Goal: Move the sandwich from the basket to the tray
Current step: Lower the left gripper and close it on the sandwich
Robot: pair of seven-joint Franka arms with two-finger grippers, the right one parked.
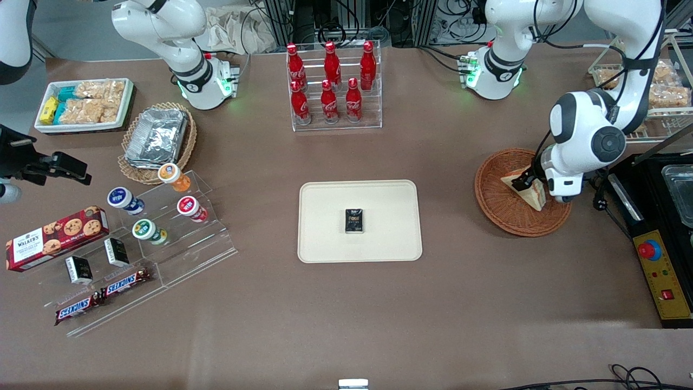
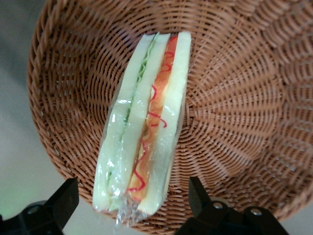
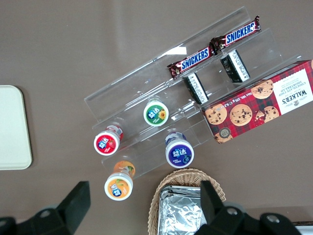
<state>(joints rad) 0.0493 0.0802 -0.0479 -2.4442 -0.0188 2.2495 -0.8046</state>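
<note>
The sandwich (image 1: pixel 533 193) (image 2: pixel 146 122), a plastic-wrapped wedge of white bread with green and orange-red filling, stands on edge in the reddish-brown wicker basket (image 1: pixel 501 208) (image 2: pixel 234 98) toward the working arm's end of the table. My gripper (image 1: pixel 524 182) (image 2: pixel 132 188) is over the basket and open. One black finger stands on each side of the sandwich's wrapped end, with a gap between each finger and the wrap. The cream tray (image 1: pixel 330 200) lies at the table's middle, with a small black pack (image 1: pixel 354 221) on it.
A clear rack of red cola bottles (image 1: pixel 333 86) stands farther from the camera than the tray. A black unit with a red button (image 1: pixel 663 254) sits beside the basket. Toward the parked arm's end are an acrylic stand of cups (image 1: pixel 162 216), a foil-container basket (image 1: pixel 157 138) and a snack bin (image 1: pixel 84 103).
</note>
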